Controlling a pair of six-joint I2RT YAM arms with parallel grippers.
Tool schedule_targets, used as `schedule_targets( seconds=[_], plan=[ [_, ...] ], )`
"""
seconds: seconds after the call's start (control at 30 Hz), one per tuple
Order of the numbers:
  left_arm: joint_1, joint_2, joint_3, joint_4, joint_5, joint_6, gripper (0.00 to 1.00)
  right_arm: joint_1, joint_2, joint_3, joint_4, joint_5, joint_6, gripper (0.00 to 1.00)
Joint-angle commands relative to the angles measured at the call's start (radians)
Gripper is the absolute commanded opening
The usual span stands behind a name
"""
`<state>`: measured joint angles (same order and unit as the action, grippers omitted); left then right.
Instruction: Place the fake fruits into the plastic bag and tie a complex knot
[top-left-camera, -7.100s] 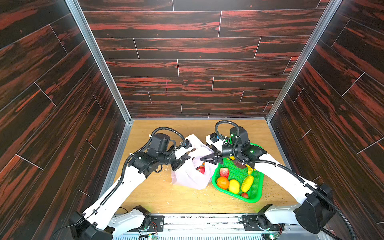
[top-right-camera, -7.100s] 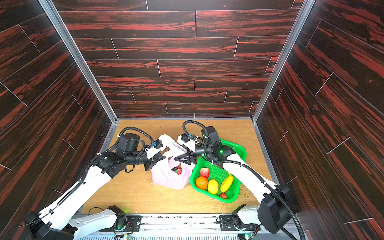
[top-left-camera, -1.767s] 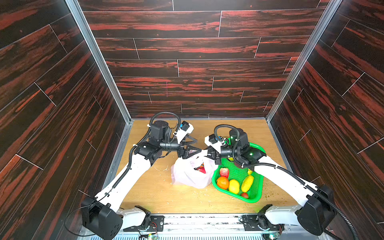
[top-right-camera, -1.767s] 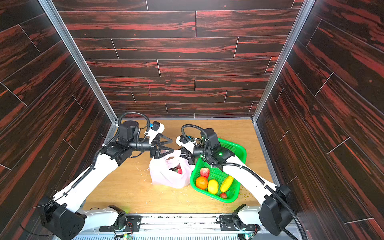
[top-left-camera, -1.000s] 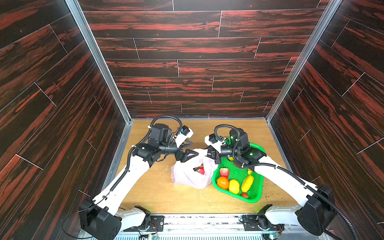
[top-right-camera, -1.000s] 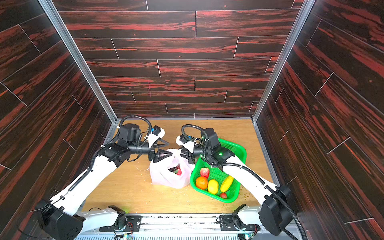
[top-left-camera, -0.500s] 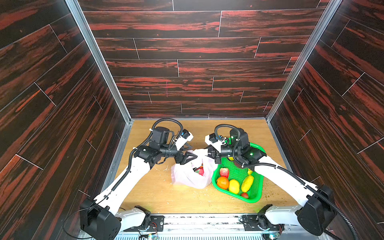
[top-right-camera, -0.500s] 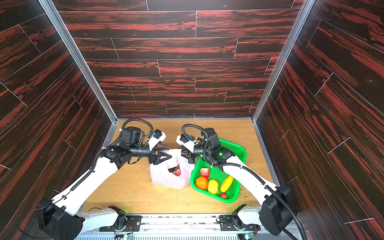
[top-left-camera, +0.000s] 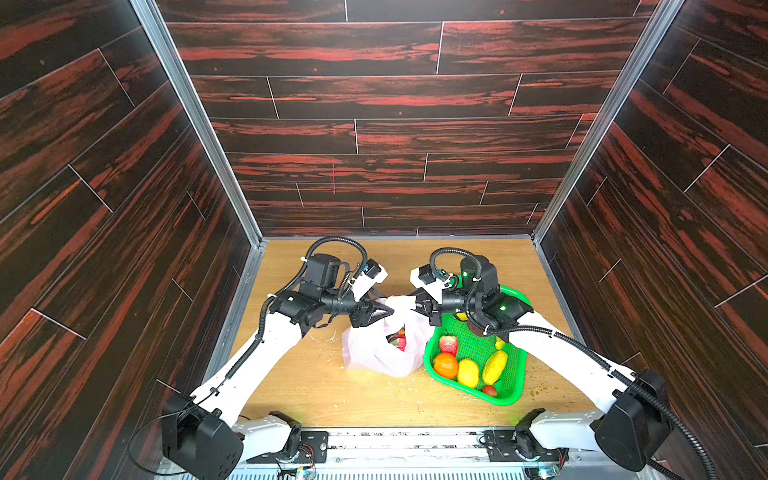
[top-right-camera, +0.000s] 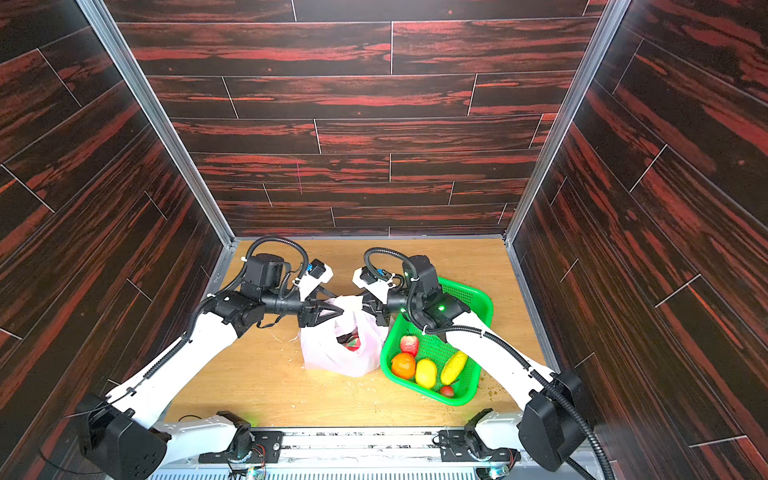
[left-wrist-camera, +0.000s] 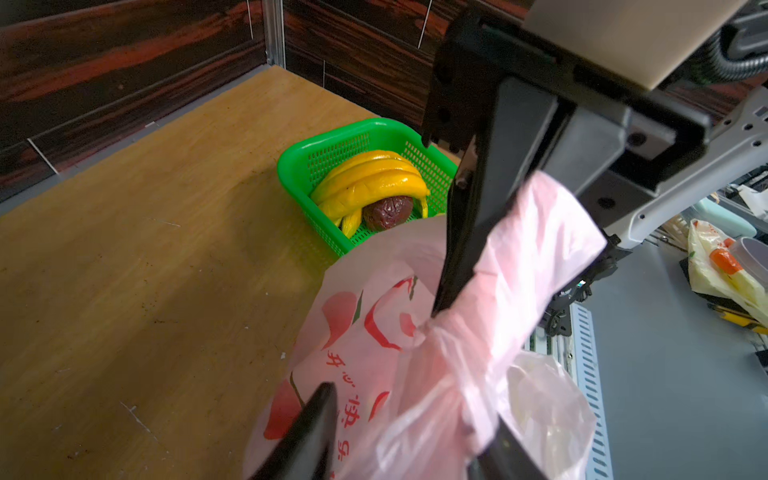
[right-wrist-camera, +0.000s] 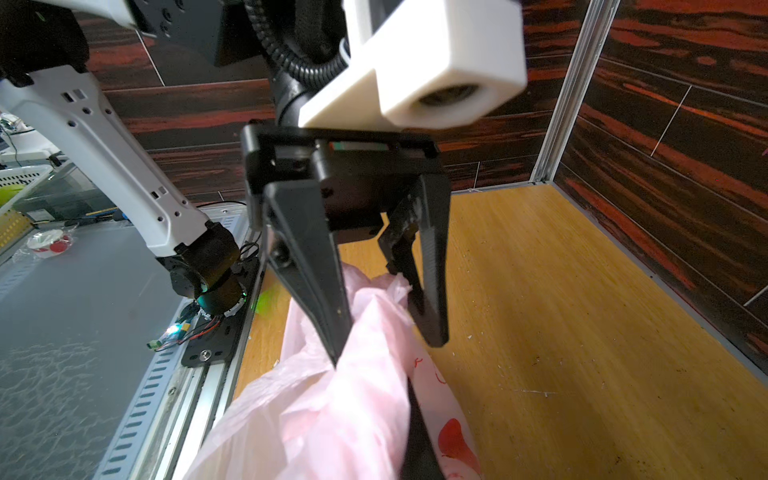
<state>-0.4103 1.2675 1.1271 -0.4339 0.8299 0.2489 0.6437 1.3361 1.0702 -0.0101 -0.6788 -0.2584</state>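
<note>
The plastic bag (top-left-camera: 380, 353) (top-right-camera: 332, 353) stands on the table with a red fruit (top-left-camera: 399, 341) showing in its mouth. My right gripper (top-left-camera: 415, 305) (right-wrist-camera: 409, 386) is shut on a bunched strap handle (left-wrist-camera: 511, 266) and holds it up. My left gripper (top-left-camera: 388, 309) (left-wrist-camera: 411, 407) faces it, jaws apart, straddling that same strap (right-wrist-camera: 374, 324). No knot shows. More fake fruits lie in the green basket (top-left-camera: 513, 397): an orange (top-left-camera: 444, 365), a lemon (top-left-camera: 467, 372), a banana bunch (left-wrist-camera: 370, 178) and a dark purple-brown one (left-wrist-camera: 386, 212).
The basket touches the bag's right side. Dark panel walls close the table on three sides, with metal posts (top-left-camera: 552, 199) at the back corners. White crumbs dot the wood (top-left-camera: 316, 338) to the left of the bag. Bare tabletop (top-left-camera: 299, 386) lies in front of it.
My left gripper has shifted only slightly by the raised strap, and its jaws have narrowed around it. The right gripper has shut on the strap, barely moving from its place.
</note>
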Motion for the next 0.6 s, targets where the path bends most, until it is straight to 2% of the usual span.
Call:
schedule_targets(
  seconds=[0.0,0.27,0.37,0.47,0.57],
  plan=[
    [-0.001,0.002,0.006,-0.032,0.012,0.029,0.39,-0.002,-0.023,0.016,0.025,-0.015,0.001,0.00],
    [-0.001,-0.014,0.006,-0.037,-0.016,0.033,0.03,-0.002,-0.021,0.020,-0.002,-0.001,0.001,0.00],
    [-0.001,-0.028,0.002,-0.032,-0.045,0.036,0.00,-0.001,-0.029,0.025,-0.046,0.024,-0.013,0.03],
    [-0.001,-0.040,-0.002,-0.023,-0.081,0.037,0.00,-0.002,-0.042,0.027,-0.088,0.068,-0.019,0.14],
    [-0.001,-0.044,-0.005,-0.019,-0.098,0.040,0.00,-0.002,-0.063,0.028,-0.141,0.106,-0.028,0.33]
  ],
)
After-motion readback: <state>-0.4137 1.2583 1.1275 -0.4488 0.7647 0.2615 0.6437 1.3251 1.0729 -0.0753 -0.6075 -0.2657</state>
